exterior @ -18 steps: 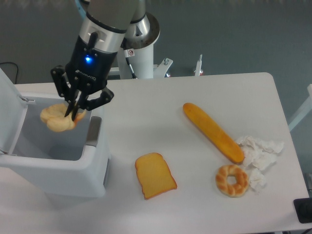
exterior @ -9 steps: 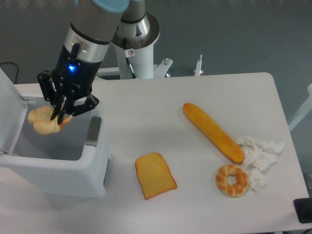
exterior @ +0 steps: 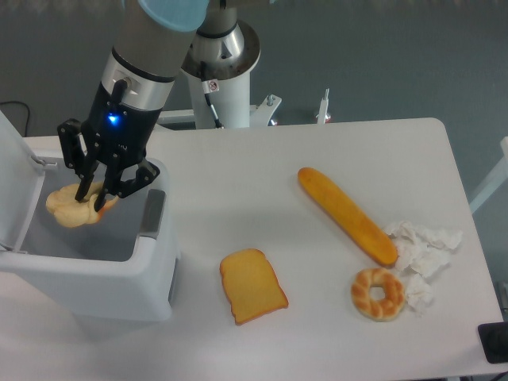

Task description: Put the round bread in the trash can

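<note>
Since the earlier frame the arm has carried the round bread (exterior: 70,208) further left and slightly lower, so it now hangs over the open mouth of the trash can (exterior: 95,274) rather than near its right edge.

On the white table (exterior: 238,175), the trash can is the biggest thing: a white-grey rectangular bin at the left, its lid (exterior: 14,186) swung up and back, a grey strip on the side facing the breads. To the right lie a long orange baguette (exterior: 347,215), then a square slice of toast (exterior: 252,285), some crumpled white paper (exterior: 421,248), and a golden-brown ring-shaped bread (exterior: 378,293) just beside that paper.

Smallest of all is the round bread, a pale yellow-beige lumpy bun with no hole, suspended inside the bin's opening and apart from its walls as far as can be seen.

Black fingers of the gripper (exterior: 89,196) reach down onto the bun's right part and are clenched on it, the gap between them narrow; a blue light glows on the wrist above.
</note>
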You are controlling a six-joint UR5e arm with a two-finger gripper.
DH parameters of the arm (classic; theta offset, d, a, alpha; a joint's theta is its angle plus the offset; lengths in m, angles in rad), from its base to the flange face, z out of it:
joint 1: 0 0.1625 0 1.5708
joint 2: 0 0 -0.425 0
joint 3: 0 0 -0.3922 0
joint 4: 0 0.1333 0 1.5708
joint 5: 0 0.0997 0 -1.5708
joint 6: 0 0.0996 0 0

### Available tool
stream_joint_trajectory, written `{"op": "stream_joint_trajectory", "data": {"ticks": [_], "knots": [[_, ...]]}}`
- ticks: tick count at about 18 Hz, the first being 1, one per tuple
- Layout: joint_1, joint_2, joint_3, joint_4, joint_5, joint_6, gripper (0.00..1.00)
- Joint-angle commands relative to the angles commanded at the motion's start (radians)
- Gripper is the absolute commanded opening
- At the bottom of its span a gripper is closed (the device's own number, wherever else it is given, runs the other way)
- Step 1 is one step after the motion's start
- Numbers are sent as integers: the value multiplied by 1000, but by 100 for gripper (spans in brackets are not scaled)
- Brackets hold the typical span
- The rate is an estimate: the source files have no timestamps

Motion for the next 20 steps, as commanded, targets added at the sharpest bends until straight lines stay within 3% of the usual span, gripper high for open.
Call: {"op": "stream_joint_trajectory", "data": {"ticks": [2,7,10,15,20], "knots": [[0,0,2,2,0,0,58],[0,-2,0,15,0,2,90],[0,-2,2,20,0,2,98],[2,2,5,25,2,11,100],[6,12,-8,25,20,138,100]]}}
